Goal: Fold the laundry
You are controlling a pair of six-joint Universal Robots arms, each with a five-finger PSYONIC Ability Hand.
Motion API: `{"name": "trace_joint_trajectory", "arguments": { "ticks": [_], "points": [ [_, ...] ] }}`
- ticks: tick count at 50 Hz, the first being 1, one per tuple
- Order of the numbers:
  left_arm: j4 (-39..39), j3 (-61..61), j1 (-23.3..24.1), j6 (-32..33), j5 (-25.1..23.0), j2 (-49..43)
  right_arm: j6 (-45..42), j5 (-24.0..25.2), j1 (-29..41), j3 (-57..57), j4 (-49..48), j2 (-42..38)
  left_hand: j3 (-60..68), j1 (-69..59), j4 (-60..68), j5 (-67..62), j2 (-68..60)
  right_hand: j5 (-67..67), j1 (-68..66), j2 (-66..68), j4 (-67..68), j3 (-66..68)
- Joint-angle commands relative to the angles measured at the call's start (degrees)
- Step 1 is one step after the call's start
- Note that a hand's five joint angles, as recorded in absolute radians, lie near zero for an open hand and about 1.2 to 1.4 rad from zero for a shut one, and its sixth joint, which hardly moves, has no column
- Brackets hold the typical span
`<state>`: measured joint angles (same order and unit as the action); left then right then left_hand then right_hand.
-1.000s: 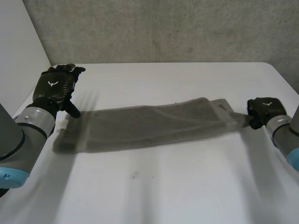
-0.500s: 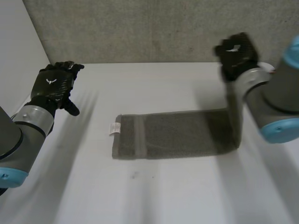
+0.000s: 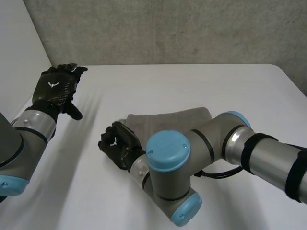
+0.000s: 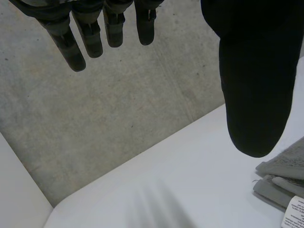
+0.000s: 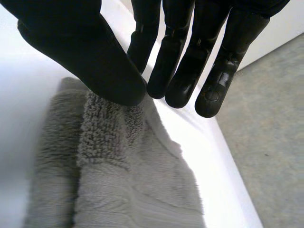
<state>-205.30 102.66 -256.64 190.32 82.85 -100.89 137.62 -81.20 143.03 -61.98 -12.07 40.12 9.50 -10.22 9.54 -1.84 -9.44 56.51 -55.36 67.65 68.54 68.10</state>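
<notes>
R arm (image 3: 206,143) blocks much of towel (image 3: 168,120).

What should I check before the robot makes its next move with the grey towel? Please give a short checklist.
1. Left hand away from the towel: ok. It is open and held apart from the towel, near the left side of the table.
2. Towel doubled over: ok. The left wrist view shows layers stacked at its end.
3. Right hand off the towel: cannot tell. It is at the towel's end.
4. Edges lined up: cannot tell. The right arm covers part of the towel in the head view.
</notes>
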Motion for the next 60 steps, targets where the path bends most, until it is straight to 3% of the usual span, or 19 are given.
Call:
{"name": "trace_joint_trajectory", "arguments": {
  "ticks": [1, 6, 13, 18, 29, 34, 38, 44, 50, 52, 56, 60],
  "points": [
    [0.0, 0.1, 0.1, 0.0, 0.0, 0.2, 2.6, -5.4, -2.9, -0.5, 0.0, 6.4, 0.5, 0.2, 0.5, 1.8, -0.6, -56.5, 45.4, -57.6, -58.5, -58.1],
    [0.1, 0.2, 0.4, -0.1, 0.0, 0.1, 6.9, -9.3, -6.4, -1.7, 0.2, 10.2, 0.5, 0.2, 0.5, 1.8, -0.6, -56.5, 45.4, -57.6, -58.5, -58.1],
    [0.1, 0.3, 1.7, -0.2, 0.1, 0.0, 18.6, -9.3, -12.5, -7.1, 0.3, 17.6, 0.5, 0.2, 0.5, 1.8, -0.6, -56.5, 45.4, -57.6, -58.5, -58.1],
    [0.1, -0.4, 5.3, -0.3, 0.1, -0.6, 26.6, -9.3, -18.0, -12.5, 2.5, 21.8, 0.7, 0.0, 0.7, 1.6, -0.8, -56.5, 45.4, -57.6, -58.5, -58.1],
    [0.2, -5.2, 13.4, 0.1, 0.2, -9.3, 28.7, -8.5, -27.1, -23.0, 8.4, 24.7, 0.9, -0.2, 0.8, 1.5, -0.9, -56.5, 45.4, -57.6, -58.5, -58.1],
    [0.2, -7.3, 14.1, 0.3, 0.4, -14.3, 28.8, -5.6, -29.9, -28.0, 7.7, 24.4, 0.9, -0.2, 0.8, 1.5, -0.9, -56.5, 45.4, -57.6, -58.5, -58.1],
    [0.2, -7.6, 14.1, 0.3, 0.4, -16.0, 29.0, -2.5, -31.0, -31.5, 3.6, 23.7, 0.9, -0.2, 0.8, 1.5, -0.9, -48.2, 37.1, -49.4, -50.3, -49.8],
    [0.2, -7.1, 13.9, 0.1, 0.5, -14.5, 28.0, -2.9, -31.4, -34.9, -4.7, 21.8, 0.7, 0.0, 0.7, 1.6, -0.8, -26.9, 15.7, -28.0, -28.9, -28.5],
    [0.2, -6.1, 13.9, -0.1, 0.6, -11.8, 27.8, -2.9, -32.3, -35.1, -7.2, 20.4, 0.7, 0.0, 0.7, 1.6, -0.8, -11.2, 0.0, -12.3, -13.2, -12.8],
    [0.2, -5.6, 13.9, -0.1, 0.8, -11.2, 26.9, -2.9, -32.5, -34.4, -7.4, 18.7, 0.7, 0.0, 0.7, 1.6, -0.8, 13.4, -24.5, 12.2, 11.3, 11.8],
    [0.2, -4.6, 13.7, -0.2, 2.0, -8.9, 23.9, -3.0, -33.0, -33.6, -6.7, 18.1, 0.7, 0.0, 0.7, 1.6, -0.8, 13.5, -24.6, 12.4, 11.5, 11.9],
    [0.2, -4.2, 13.4, -0.2, 2.1, -7.5, 15.1, -5.6, -32.6, -32.9, -7.0, 19.6, 0.5, 0.2, 0.5, 1.8, -0.6, 13.5, -24.6, 12.4, 11.5, 11.9]
  ]
}}
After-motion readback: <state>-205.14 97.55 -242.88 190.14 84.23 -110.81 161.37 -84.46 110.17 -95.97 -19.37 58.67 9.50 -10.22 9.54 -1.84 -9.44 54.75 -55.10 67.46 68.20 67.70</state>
